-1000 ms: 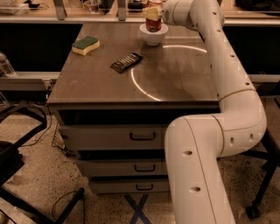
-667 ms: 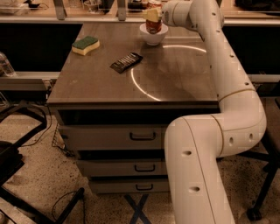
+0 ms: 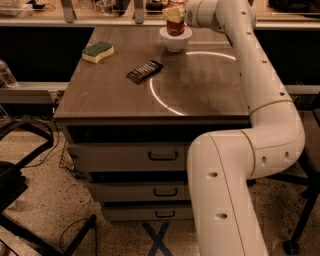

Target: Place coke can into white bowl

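Observation:
My gripper holds the coke can (image 3: 175,28) upright just over the white bowl (image 3: 175,41) at the far edge of the table top, right of its middle. The can shows above and below my gripper's fingers. My gripper (image 3: 173,13) is closed around the can from the side. My white arm (image 3: 260,75) reaches to it from the lower right, along the right side of the table.
A green and yellow sponge (image 3: 98,51) lies at the far left of the wooden table (image 3: 200,95). A dark flat packet (image 3: 144,71) lies near the middle. Drawers (image 3: 162,156) are below the table top. A shelf with objects runs behind the table.
My gripper has stayed still above the bowl, and about as much of the can's red side shows below it as before. The can and the bowl have stayed in place.

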Controlling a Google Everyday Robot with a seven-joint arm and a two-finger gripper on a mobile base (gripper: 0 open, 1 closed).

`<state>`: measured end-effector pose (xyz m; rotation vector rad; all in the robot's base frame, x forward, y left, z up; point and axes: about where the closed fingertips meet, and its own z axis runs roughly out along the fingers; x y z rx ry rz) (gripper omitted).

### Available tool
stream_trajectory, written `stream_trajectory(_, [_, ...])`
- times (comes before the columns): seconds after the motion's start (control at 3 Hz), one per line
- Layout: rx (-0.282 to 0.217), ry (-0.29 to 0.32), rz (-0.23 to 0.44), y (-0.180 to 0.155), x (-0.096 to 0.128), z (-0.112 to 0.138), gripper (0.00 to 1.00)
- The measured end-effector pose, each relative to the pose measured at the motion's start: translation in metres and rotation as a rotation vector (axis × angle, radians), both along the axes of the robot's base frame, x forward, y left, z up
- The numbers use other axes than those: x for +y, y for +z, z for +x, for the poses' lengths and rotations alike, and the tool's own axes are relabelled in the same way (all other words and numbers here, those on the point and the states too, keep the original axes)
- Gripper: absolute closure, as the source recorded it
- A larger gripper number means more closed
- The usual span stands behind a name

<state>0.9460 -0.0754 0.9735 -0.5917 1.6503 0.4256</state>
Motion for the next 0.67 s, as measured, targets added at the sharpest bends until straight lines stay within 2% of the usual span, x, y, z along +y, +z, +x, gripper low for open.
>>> stream_trajectory(0.67, [-0.011,-0.02,-0.014,-0.0022,0.0016,0.0064,1.0])
